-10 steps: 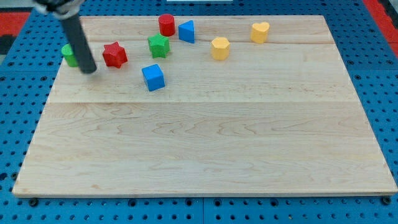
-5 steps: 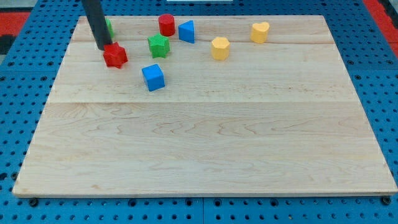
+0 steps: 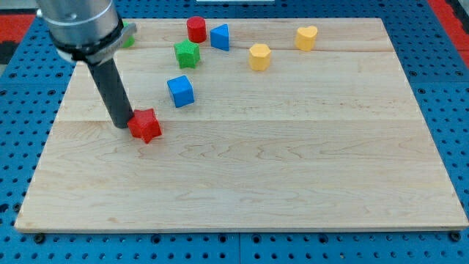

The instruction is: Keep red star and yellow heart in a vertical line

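Red star (image 3: 146, 125): seen left of centre on the counter, touched on its left side by my tip (image 3: 122, 125).
Counter (image 3: 293, 176): wooden board on a blue pegboard.
Rod: no fingers are carried, so nothing is gripped.
Blue cube (image 3: 180, 91): placed up and right of the red star.
Yellow heart (image 3: 306, 37): found near the view's top right, well apart from the red star.
Green star (image 3: 187, 53): set below the red cylinder (image 3: 196, 29).

Green block (image 3: 128, 34) mostly hidden behind the arm
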Tool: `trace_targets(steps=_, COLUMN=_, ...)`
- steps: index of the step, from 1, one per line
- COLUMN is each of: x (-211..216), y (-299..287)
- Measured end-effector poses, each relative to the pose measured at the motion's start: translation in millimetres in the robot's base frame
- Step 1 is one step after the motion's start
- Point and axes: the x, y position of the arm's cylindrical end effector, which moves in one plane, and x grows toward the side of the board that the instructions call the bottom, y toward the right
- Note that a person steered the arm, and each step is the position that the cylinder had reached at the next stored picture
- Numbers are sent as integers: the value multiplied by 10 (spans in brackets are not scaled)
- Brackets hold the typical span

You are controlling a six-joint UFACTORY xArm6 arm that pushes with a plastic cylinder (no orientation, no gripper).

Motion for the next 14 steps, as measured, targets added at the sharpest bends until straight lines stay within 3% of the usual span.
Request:
trace_targets(steps=1, x=49, y=248)
trace_targets(steps=2, x=425, y=1207)
trace_targets(steps=3, x=487, y=1881)
trace_targets(steps=6, x=-775, y=2593)
trace_targets(steps=7, x=-165, y=2726)
trace_targets(steps=9, x=-449, y=2072)
trace_targets(steps=10, x=-604, y=2070)
trace_targets(steps=14, x=-917, y=3295)
